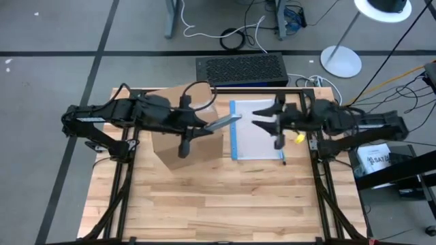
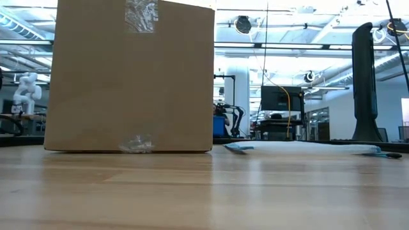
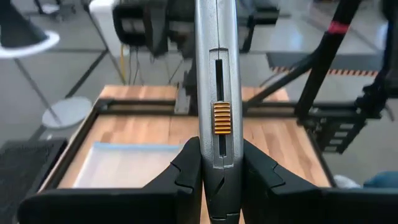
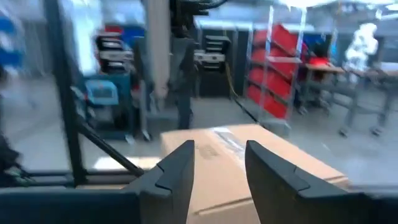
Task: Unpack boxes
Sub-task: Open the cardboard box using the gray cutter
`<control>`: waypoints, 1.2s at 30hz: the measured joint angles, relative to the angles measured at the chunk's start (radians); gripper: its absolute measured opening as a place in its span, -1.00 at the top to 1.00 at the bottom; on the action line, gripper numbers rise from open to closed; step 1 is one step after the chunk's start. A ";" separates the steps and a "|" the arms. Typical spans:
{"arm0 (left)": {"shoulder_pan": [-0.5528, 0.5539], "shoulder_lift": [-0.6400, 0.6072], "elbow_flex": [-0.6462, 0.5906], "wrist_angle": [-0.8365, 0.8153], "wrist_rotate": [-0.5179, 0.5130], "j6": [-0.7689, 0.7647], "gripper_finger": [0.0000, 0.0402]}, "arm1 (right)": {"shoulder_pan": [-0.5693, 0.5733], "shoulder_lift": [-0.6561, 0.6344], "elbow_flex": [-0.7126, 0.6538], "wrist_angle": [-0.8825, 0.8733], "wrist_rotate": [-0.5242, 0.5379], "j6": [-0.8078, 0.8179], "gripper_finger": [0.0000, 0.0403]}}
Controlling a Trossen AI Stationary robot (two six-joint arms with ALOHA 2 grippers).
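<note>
A: Where's the plain brown corrugated cardboard box (image 1: 185, 133) with clear tape strips?
B: Upright on the pale wooden slatted table (image 1: 218, 204), left of centre toward the far edge; flaps closed, tape on top in the low view; just beside it on the right lies a flat clear plastic pouch with a blue edge (image 1: 259, 133).
A: Left gripper (image 3: 219, 171)?
B: Above the box's right side; fingers pinched narrow on a slim grey metal utility knife with an orange ribbed slider (image 3: 217, 81); the knife points toward the pouch.
A: Right gripper (image 1: 262, 116)?
B: Hovering over the pouch, facing the box; fingers (image 4: 177, 171) parted with nothing between them; the box top shows through the gap.
A: Anything else?
B: Black grille-topped unit (image 1: 241, 69) on the floor beyond the table's far edge; a white round-based lamp stand (image 1: 340, 60) right of it.
</note>
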 joint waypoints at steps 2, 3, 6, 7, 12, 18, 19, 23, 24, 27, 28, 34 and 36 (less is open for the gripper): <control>0.011 0.015 0.000 0.041 0.031 0.000 0.67 | -0.006 -0.042 -0.097 0.144 -0.019 0.022 0.34; 0.016 0.029 0.000 0.052 0.047 -0.001 0.67 | -0.006 -0.052 -0.136 0.223 -0.016 0.021 0.34; 0.028 0.080 -0.017 0.087 0.090 -0.008 0.67 | -0.002 -0.044 -0.211 0.385 -0.015 0.017 0.34; 0.031 0.100 -0.020 0.086 0.098 -0.009 0.67 | 0.001 -0.038 -0.218 0.402 -0.016 0.030 0.34; 0.033 0.158 -0.020 0.123 0.109 -0.008 0.67 | 0.013 -0.031 -0.207 0.375 -0.017 0.078 0.34; 0.032 0.166 -0.020 0.179 0.154 -0.022 0.67 | 0.029 -0.030 -0.207 0.357 -0.018 0.132 0.34; 0.035 0.166 -0.020 0.186 0.155 -0.028 0.67 | 0.034 -0.030 -0.207 0.355 -0.018 0.131 0.34; 0.039 0.166 -0.020 0.182 0.157 -0.035 0.67 | 0.067 -0.030 -0.207 0.352 -0.025 0.094 0.34; 0.040 0.171 -0.020 0.184 0.157 -0.036 0.67 | 0.076 -0.028 -0.207 0.351 -0.038 0.087 0.34; 0.044 0.181 -0.020 0.190 0.175 -0.036 0.67 | 0.105 -0.008 -0.207 0.345 -0.050 0.070 0.34; 0.046 0.190 -0.019 0.190 0.187 -0.042 0.67 | 0.116 0.000 -0.207 0.346 -0.050 0.064 0.34; 0.055 0.240 -0.018 0.190 0.206 -0.058 0.67 | 0.167 0.039 -0.208 0.356 -0.030 0.024 0.24; 0.054 0.244 -0.018 0.198 0.207 -0.057 0.67 | 0.175 0.039 -0.208 0.353 0.005 0.023 0.17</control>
